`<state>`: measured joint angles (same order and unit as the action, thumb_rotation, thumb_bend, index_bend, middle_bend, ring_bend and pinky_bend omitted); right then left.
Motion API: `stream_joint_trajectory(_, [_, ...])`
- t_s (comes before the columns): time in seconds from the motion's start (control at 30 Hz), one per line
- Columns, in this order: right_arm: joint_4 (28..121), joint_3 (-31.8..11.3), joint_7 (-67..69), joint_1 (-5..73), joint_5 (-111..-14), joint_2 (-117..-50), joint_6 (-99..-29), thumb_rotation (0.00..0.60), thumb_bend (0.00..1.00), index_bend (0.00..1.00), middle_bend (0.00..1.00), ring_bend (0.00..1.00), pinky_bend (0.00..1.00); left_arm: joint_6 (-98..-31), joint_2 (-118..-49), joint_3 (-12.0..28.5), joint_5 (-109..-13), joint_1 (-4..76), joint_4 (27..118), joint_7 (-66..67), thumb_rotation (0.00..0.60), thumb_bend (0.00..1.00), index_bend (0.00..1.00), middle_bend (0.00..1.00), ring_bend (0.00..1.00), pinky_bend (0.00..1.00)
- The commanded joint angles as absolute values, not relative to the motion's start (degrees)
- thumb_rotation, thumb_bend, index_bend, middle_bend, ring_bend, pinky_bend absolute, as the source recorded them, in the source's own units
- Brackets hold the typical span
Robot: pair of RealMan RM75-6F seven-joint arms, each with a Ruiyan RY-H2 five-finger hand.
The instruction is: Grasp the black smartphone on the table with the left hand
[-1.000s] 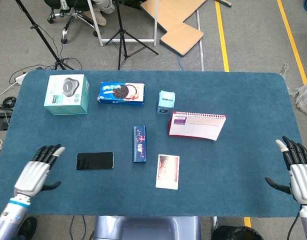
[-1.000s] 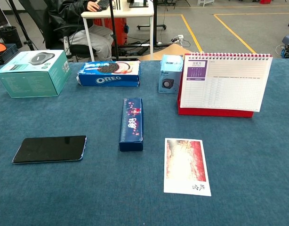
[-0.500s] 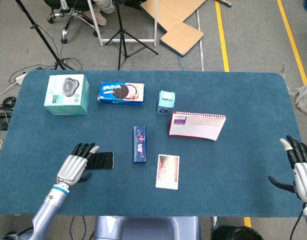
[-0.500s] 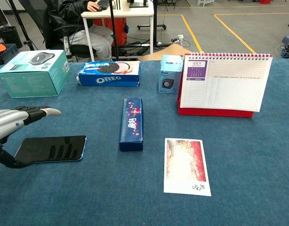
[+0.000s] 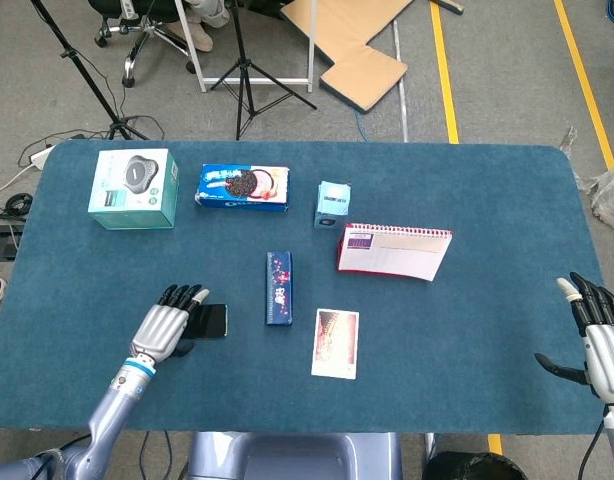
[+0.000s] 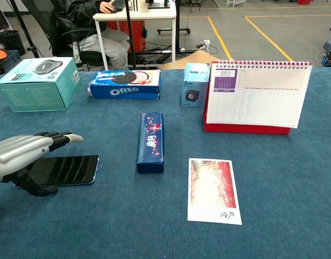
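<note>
The black smartphone (image 5: 212,320) (image 6: 71,169) lies flat on the blue table, left of centre near the front edge. My left hand (image 5: 168,323) (image 6: 22,154) hovers over the phone's left part, fingers stretched out above it and thumb (image 6: 30,186) down at the near side. It hides the phone's left half in the head view. I cannot see the fingers closing on it. My right hand (image 5: 599,335) stays open at the table's far right edge, holding nothing; the chest view does not show it.
A dark blue slim box (image 5: 278,288) (image 6: 151,141) lies just right of the phone, with a photo card (image 5: 336,343) (image 6: 213,189) beyond. Further back stand a teal box (image 5: 135,188), an Oreo pack (image 5: 244,187), a small speaker box (image 5: 333,205) and a desk calendar (image 5: 394,250).
My left hand has moved in from the table's left front corner to above the phone, covering more of it now. The right hand has barely shifted.
</note>
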<state>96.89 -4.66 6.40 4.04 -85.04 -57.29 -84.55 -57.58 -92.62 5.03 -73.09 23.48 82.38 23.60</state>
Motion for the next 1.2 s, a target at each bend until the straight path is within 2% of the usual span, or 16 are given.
stream_joint_trajectory(0.03, [96.9, -4.7, 6.4, 4.1, -85.0, -57.3, -84.5, 0.6, 0.0, 0.06, 0.0, 0.0, 0.0, -57.4, -93.3, 5.0, -72.7, 23.8, 81.3, 23.1, 0.6, 0.31, 0.0, 0.0, 0.0, 0.0])
stream_joint_trajectory(0.77, [96.8, -4.6, 5.8, 4.3, -84.7, -57.6, -84.1, 0.6, 0.0, 0.06, 0.0, 0.0, 0.0, -55.6, -95.4, 3.8, -70.5, 25.0, 76.3, 20.0, 0.6, 0.33, 0.0, 0.0, 0.0, 0.01])
stream_joint_trajectory(0.87, [96.8, -4.7, 5.8, 4.3, -84.7, -57.6, -84.1, 0.6, 0.0, 0.06, 0.0, 0.0, 0.0, -55.8, -95.4, 3.6, -71.0, 25.0, 76.2, 19.5, 0.6, 0.39, 0.07, 0.07, 0.07, 0.06])
stream_joint_trajectory(1.0, [96.8, -4.7, 5.9, 4.3, -84.7, -57.6, -84.1, 0.6, 0.0, 0.06, 0.0, 0.0, 0.0, -55.9, -94.8, 3.1, -71.5, 25.0, 76.8, 19.0, 0.6, 0.54, 0.16, 0.14, 0.15, 0.13])
stream_joint_trajectory(1.13, [96.8, -4.6, 6.0, 4.3, -84.8, -57.6, -84.1, 0.6, 0.0, 0.06, 0.0, 0.0, 0.0, -55.8, -93.7, 2.1, -71.9, 25.0, 78.4, 19.0, 0.6, 0.66, 0.17, 0.15, 0.16, 0.14])
stream_joint_trajectory(1.2, [96.8, -4.6, 6.0, 4.3, -84.8, -57.6, -84.1, 0.6, 0.0, 0.06, 0.0, 0.0, 0.0, -55.8, -92.6, 1.5, -72.3, 24.9, 79.8, 19.4, 0.6, 0.69, 0.17, 0.15, 0.16, 0.14])
